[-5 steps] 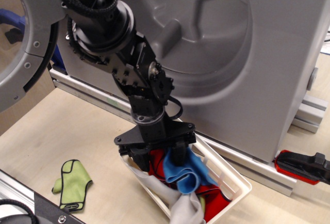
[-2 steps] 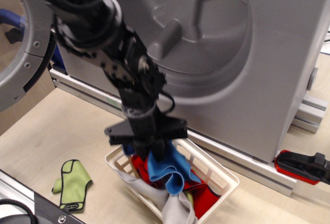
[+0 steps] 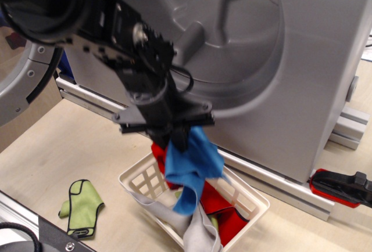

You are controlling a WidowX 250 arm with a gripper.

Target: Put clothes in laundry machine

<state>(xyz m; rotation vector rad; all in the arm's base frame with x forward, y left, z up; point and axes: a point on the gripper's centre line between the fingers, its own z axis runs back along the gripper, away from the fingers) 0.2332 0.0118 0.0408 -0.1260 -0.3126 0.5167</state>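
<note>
Nearest you, a small green mitt-shaped cloth with dark edging (image 3: 81, 205) lies flat on the pale wooden worktop (image 3: 52, 159), apart from the rest. To the right of it sits the white plastic lattice basket (image 3: 142, 179), with a light grey cloth (image 3: 195, 229) draped over its front rim and a red cloth (image 3: 224, 211) inside. Above the basket, your black tool (image 3: 174, 136) is pinching the bright blue cloth (image 3: 192, 165), which still hangs down into the basket with its tail trailing towards the red piece. You appear to be in the lift-and-carry step. Behind stands the large grey metal laundry machine (image 3: 314, 60), its ribbed drum (image 3: 232, 37) open and the round porthole door (image 3: 23, 83) swung left. Next, raise the cloth over the drum's lower lip and carry it inside before letting go.
</note>
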